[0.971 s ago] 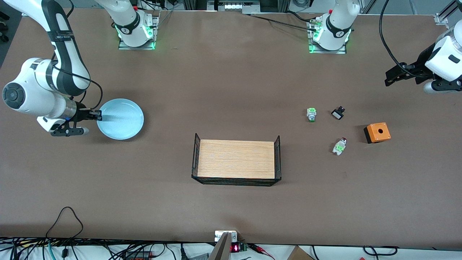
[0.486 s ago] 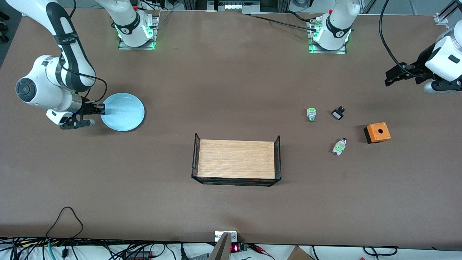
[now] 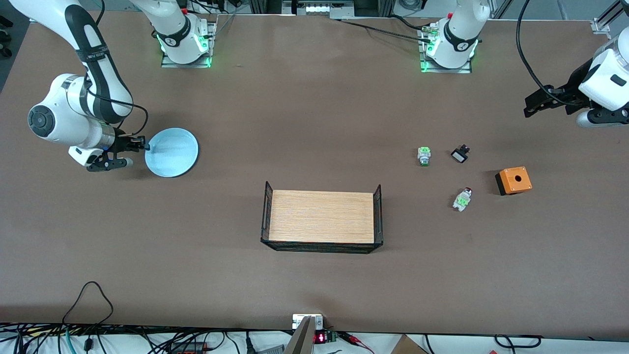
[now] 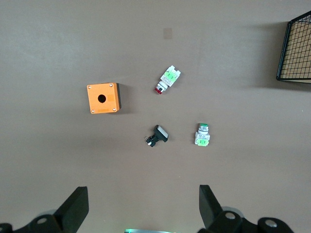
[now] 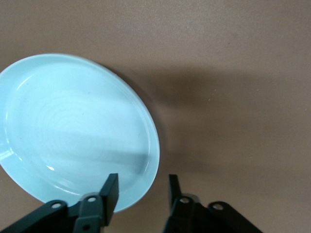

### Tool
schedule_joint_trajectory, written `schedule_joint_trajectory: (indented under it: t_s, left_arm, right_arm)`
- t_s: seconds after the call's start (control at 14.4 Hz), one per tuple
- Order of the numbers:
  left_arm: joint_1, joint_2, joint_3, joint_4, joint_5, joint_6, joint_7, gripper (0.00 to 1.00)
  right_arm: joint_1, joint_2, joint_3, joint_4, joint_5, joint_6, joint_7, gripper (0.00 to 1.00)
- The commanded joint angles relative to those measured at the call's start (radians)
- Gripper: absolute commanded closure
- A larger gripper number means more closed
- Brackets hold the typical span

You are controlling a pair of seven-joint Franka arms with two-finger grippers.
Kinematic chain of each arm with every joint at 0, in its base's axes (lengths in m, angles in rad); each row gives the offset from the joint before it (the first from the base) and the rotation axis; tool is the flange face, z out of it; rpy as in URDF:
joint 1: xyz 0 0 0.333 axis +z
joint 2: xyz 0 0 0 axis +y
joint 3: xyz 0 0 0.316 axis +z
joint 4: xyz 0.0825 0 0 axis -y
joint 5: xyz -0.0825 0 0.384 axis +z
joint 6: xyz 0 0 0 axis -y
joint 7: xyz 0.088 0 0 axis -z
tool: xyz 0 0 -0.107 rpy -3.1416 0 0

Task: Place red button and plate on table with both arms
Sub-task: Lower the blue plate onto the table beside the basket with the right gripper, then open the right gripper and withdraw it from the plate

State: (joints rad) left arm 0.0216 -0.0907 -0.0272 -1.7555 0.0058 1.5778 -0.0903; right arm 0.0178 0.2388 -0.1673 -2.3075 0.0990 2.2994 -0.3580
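Right gripper at plate rim, left gripper waiting high over the button cluster.

Front: plate (image 3: pixel 172 152) on table (image 3: pixel 314 108) at the right arm's end, right gripper (image 3: pixel 143 146) at its rim. Red button (image 3: pixel 462 199) lies beside the orange box (image 3: pixel 513 180).
Left wrist: left gripper (image 4: pixel 141 211) fingers wide apart, empty.
Right wrist: fingers (image 5: pixel 110 191) parted astride the rim, one finger over the plate's inside, not clamped. Plate looks stiff, slick and breakable; take it by the rim.

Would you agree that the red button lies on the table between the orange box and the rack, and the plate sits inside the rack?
Not quite. The plate is not in the rack; it sits on the table toward the right arm's end, at the right gripper, as the front view shows. The red button does lie between the orange box and the rack.
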Motion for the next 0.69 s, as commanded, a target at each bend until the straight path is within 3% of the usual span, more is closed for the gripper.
schedule_joint_trajectory:
  t_s: [0.0, 0.21, 0.62]
  left_arm:
    - [0.006, -0.012, -0.003, -0.004, 0.017, -0.009, 0.021, 0.0]
    - [0.006, -0.012, -0.003, -0.004, 0.017, -0.013, 0.023, 0.0]
    - [0.006, -0.012, -0.003, -0.004, 0.017, -0.019, 0.023, 0.0]
  right_arm:
    - [-0.019, -0.061, 0.015, 0.006, -0.012, -0.07, 0.004, 0.0]
    - [-0.015, -0.095, 0.02, 0.074, -0.012, -0.167, 0.072, 0.0]
    - [-0.007, -0.108, 0.04, 0.344, -0.013, -0.475, 0.184, 0.0]
